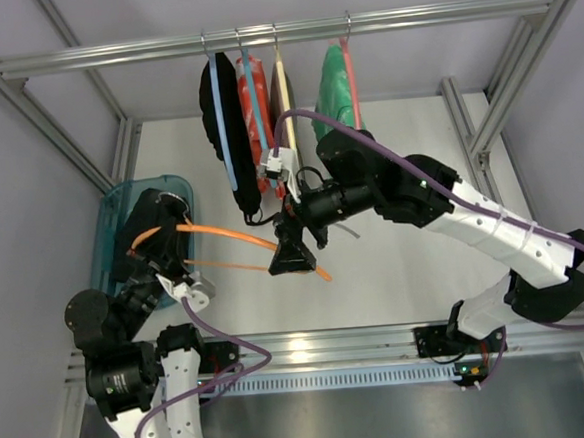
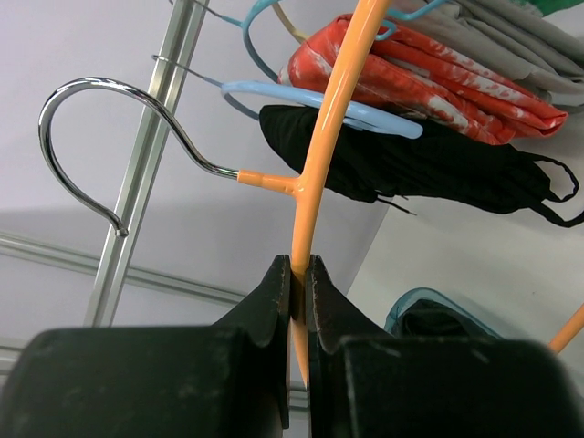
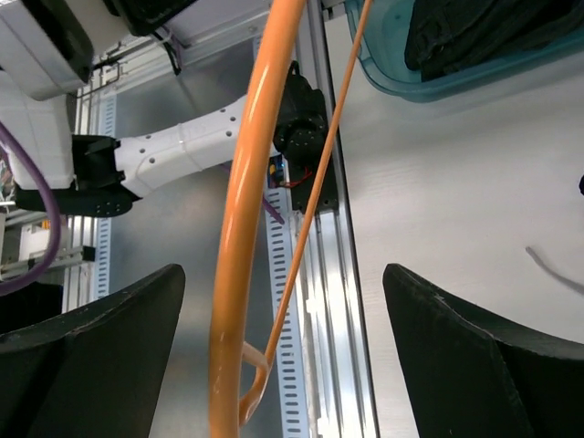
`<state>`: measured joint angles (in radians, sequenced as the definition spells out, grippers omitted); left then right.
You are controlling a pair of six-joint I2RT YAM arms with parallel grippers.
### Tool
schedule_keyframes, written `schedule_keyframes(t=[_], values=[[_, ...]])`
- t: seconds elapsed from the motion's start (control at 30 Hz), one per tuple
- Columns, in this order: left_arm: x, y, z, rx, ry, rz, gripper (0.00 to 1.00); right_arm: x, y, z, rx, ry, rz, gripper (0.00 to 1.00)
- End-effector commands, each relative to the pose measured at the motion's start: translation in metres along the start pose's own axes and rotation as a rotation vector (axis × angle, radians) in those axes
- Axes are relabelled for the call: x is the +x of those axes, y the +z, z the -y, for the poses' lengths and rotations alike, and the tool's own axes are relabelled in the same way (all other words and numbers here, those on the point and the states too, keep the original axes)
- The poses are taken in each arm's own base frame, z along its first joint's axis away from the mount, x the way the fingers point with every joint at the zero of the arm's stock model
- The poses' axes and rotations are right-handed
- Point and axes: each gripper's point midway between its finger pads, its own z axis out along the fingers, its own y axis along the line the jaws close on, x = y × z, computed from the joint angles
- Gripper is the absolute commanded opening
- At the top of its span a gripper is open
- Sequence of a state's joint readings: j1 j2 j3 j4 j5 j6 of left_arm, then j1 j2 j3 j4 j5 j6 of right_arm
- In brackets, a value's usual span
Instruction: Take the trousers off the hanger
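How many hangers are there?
5. On the rail: a light blue hanger, a second blue hanger, a cream hanger, a pink-red hanger. The left gripper pinches the orange hanger. Clothes may hide more.

Back: hanging garments [image 1: 210, 104] crowd the rail [image 1: 408, 15]. Teal bin [image 1: 109, 210] takes the left edge. Orange hanger [image 1: 228, 233] crosses the middle. Passage open over the bare surface [image 1: 387, 283] front-right.

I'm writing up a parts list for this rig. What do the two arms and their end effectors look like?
The left arm and right arm have white link shells and black joints. A purple cable loops along each. The left end effector and right end effector each have two black, wedge-shaped fingers.
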<state>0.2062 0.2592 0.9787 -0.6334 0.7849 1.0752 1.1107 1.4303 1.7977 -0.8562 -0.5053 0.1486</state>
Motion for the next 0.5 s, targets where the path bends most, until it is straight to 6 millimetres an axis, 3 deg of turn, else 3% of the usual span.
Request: schedule_keyframes(t=[0.0, 0.03, 0.17, 0.2, 0.23, 0.27, 0.33, 0.4, 0.47], values=[[-0.002, 0.000, -0.019, -0.045, 0.002, -0.016, 0.00, -0.009, 0.012, 0.003, 0.011, -0.011, 0.023, 0.90], [-0.003, 0.001, -0.019, -0.043, -0.002, -0.012, 0.00, -0.011, 0.014, 0.004, 0.016, -0.017, 0.025, 0.88], [-0.004, 0.003, -0.018, -0.032, -0.010, 0.000, 0.00, -0.019, 0.016, 0.005, 0.039, -0.041, 0.039, 0.61], [-0.005, 0.002, -0.019, -0.034, -0.006, 0.003, 0.00, -0.019, 0.016, 0.007, 0.045, -0.050, 0.038, 0.43], [-0.007, 0.002, -0.019, -0.030, -0.005, 0.011, 0.00, -0.018, 0.015, 0.007, 0.050, -0.054, 0.036, 0.35], [-0.009, 0.002, -0.019, -0.030, -0.004, 0.016, 0.00, -0.017, 0.014, 0.008, 0.053, -0.069, 0.036, 0.17], [-0.011, 0.002, -0.018, -0.025, -0.012, 0.026, 0.00, -0.019, 0.012, 0.010, 0.067, -0.084, 0.043, 0.00], [-0.018, 0.000, -0.019, -0.027, -0.029, 0.046, 0.01, -0.022, 0.004, 0.006, 0.062, -0.115, 0.057, 0.00], [-0.029, -0.002, -0.021, -0.024, -0.078, 0.075, 0.13, -0.028, -0.007, -0.004, 0.030, -0.142, 0.086, 0.00]])
